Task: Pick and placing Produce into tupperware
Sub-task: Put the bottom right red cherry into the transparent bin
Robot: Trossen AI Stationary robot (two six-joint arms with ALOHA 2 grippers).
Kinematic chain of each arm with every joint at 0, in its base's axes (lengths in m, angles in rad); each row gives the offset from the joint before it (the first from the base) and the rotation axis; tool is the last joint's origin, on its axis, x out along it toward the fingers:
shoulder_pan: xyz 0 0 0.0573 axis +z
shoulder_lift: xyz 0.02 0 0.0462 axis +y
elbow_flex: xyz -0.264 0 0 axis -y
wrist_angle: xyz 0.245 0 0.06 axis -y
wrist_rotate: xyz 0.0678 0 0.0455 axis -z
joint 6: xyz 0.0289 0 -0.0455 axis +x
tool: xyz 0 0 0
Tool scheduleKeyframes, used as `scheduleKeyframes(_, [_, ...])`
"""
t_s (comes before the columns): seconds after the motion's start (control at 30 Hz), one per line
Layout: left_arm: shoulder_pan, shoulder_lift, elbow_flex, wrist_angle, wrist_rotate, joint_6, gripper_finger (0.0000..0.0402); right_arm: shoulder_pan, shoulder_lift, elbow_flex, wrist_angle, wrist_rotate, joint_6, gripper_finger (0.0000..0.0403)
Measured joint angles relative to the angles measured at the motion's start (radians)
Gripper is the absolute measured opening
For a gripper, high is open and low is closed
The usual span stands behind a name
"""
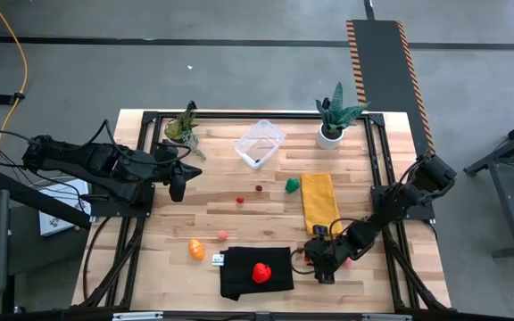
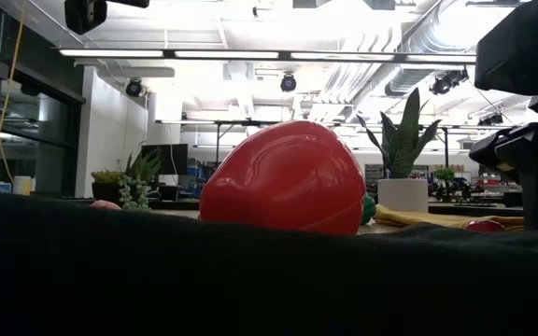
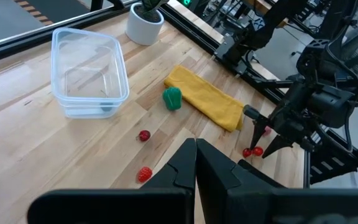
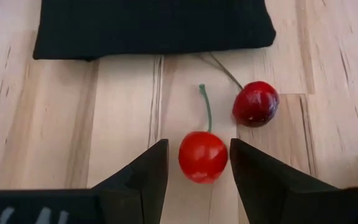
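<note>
Jaws of right gripper (image 4: 197, 163) spread, straddling a cherry (image 4: 202, 155) on the table (image 4: 55, 124).

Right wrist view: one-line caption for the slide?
Right hand open, fingers either side of a red cherry on the wooden table, beside the black cloth.

Workshop: exposed ceiling ducts (image 2: 456, 42), concrete floor (image 1: 239, 76)

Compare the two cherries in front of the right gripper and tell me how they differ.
The bright cherry lies between the open right gripper's fingers; the dark cherry lies beyond them, nearer the black cloth. The bright cherry is lighter red, the dark cherry deeper, almost maroon. The bright cherry's stem looks green, the dark cherry's brownish. Both are round, glossy, stemmed and rest on the wooden table.
</note>
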Motion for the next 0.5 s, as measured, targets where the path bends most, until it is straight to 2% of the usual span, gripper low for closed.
scheduleKeyframes(0.5, [0.0,0.0,0.0,0.0,0.0,0.001,0.0001,0.0,0.0,0.001,0.0,-0.005,0.006,0.0106])
